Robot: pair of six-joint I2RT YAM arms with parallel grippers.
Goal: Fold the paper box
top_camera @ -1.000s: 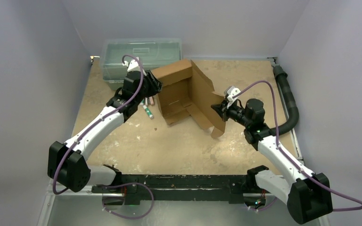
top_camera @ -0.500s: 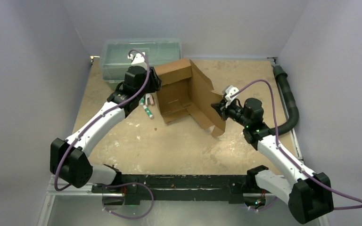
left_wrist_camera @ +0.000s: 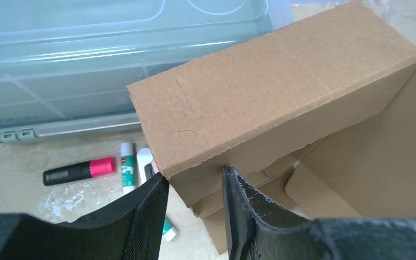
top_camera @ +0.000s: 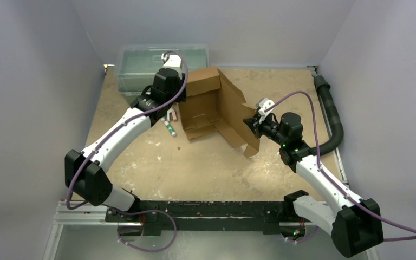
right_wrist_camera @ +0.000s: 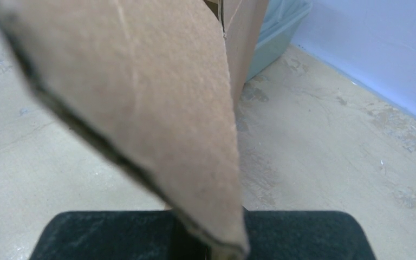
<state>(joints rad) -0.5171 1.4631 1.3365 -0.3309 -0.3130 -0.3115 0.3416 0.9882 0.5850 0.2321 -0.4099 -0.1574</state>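
The paper box point(top_camera: 211, 105) is a brown cardboard sheet, partly formed, in the middle of the table, with its right panel standing up. My left gripper point(top_camera: 183, 89) is at the box's back-left corner. In the left wrist view its fingers point(left_wrist_camera: 151, 206) stand a little apart on either side of the box point(left_wrist_camera: 271, 81) wall corner, one outside and one inside; the left gripper point(left_wrist_camera: 195, 174) is open. My right gripper point(top_camera: 251, 123) is shut on the outer flap of the box's right panel. That flap point(right_wrist_camera: 157, 92) fills the right wrist view and runs down into the right gripper point(right_wrist_camera: 208, 238).
A clear greenish lidded bin point(top_camera: 141, 62) stands at the back left, right behind the box, also in the left wrist view point(left_wrist_camera: 114, 54). A pink highlighter point(left_wrist_camera: 81, 169), a glue stick point(left_wrist_camera: 127, 168) and other pens point(top_camera: 169, 125) lie left of the box. A black hose point(top_camera: 330, 114) runs along the right edge.
My left arm has turned its gripper, which has moved only slightly and stayed at the box's back-left corner. The right gripper has kept its hold and hardly moved.
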